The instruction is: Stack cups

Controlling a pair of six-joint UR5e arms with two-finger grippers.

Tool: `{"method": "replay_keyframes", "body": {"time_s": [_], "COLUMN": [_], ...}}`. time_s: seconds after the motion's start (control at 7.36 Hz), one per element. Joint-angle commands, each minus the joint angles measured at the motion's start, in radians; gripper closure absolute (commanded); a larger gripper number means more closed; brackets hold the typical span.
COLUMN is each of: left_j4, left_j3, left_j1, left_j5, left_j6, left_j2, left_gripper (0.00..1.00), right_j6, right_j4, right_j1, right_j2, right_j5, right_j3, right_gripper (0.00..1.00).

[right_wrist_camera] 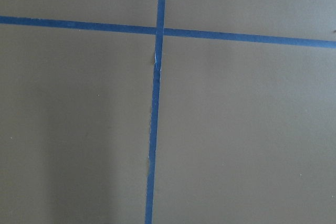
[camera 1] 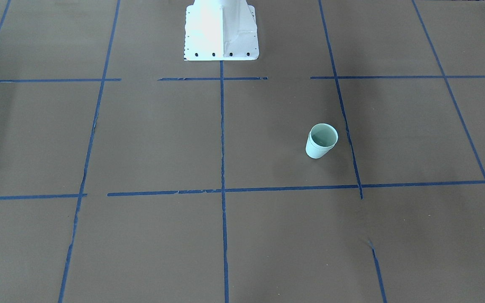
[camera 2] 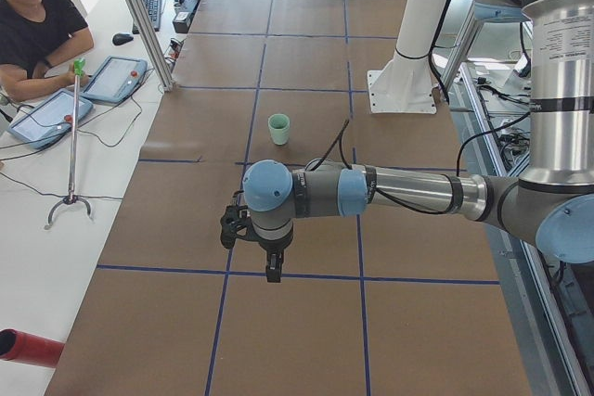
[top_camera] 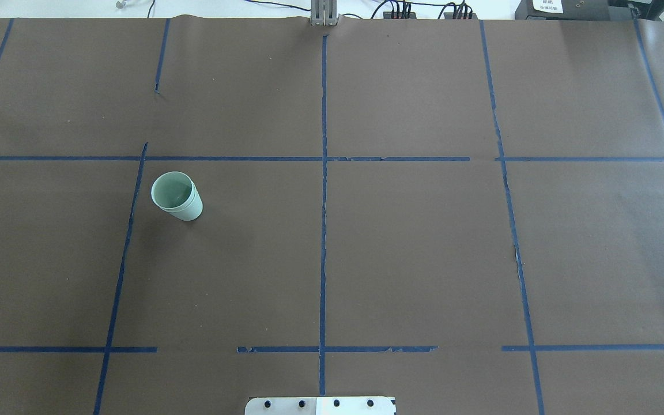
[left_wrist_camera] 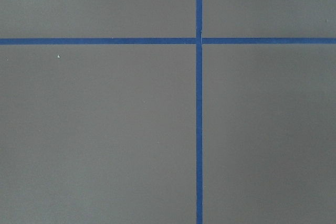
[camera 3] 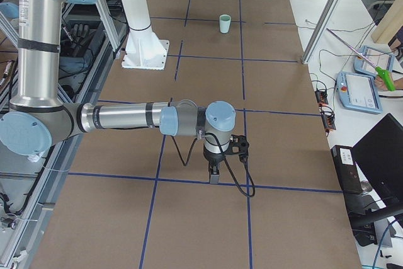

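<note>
Hanging over one end of the bench, the left gripper (camera 2: 273, 271) points straight down. It shows only in that side view, so I cannot tell whether its jaws are spread or pressed together. Nothing visible between them. Same for the right gripper (camera 3: 214, 177) at the opposite end: pointing down, jaws state cannot be told, nothing seen in them. Both wrist cameras show only bare bench and crossing blue tape lines (left_wrist_camera: 199, 129), with no fingers and no cup in frame.

Both arms are well apart from the cups (top_camera: 177, 197). The overhead and front-facing views show no arm at all over the middle of the bench (top_camera: 424, 259).

The cups stand upright, mouth up, in the left half of the overhead view, near a tape line and not touching it. Two rims show, one just inside and slightly above the other, so one cup sits nested in the other. The front-facing view shows this stack right of centre, well in front of the white robot base (camera 1: 221, 29). No loose second cup in any view.

Progress, as a judgement: the stacking looks done, with both cups in one stack and neither gripper near it. Nothing appears left to do. The nesting looks close to fully seated, but the depth cannot be confirmed from these angles.
</note>
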Motion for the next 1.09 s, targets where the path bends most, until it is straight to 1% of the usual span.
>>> {"method": "replay_keyframes", "body": {"time_s": [0.0, 0.14, 0.27, 0.95], "left_j4": [0.005, -0.001, 0.005, 0.002], "left_j3": [-0.015, 0.003, -0.028, -0.031], "left_j1": [-0.002, 0.0, -0.006, -0.006], "left_j5": [0.0, -0.001, 0.0, 0.0], "left_j6": [-0.001, 0.001, 0.001, 0.001], "left_j2": [0.0, -0.001, -0.022, -0.024], "left_gripper": [0.0, 0.0, 0.0, 0.0], "right_j6": [0.0, 0.0, 0.0, 0.0], "right_j4": [-0.001, -0.001, 0.001, 0.001], "right_j1": [0.0, 0.0, 0.0, 0.0], "right_j2": [0.0, 0.0, 0.0, 0.0], "right_j5": [0.0, 0.0, 0.0, 0.0], "right_j3": [0.0, 0.0, 0.0, 0.0], "right_gripper": [0.0, 0.0, 0.0, 0.0]}}
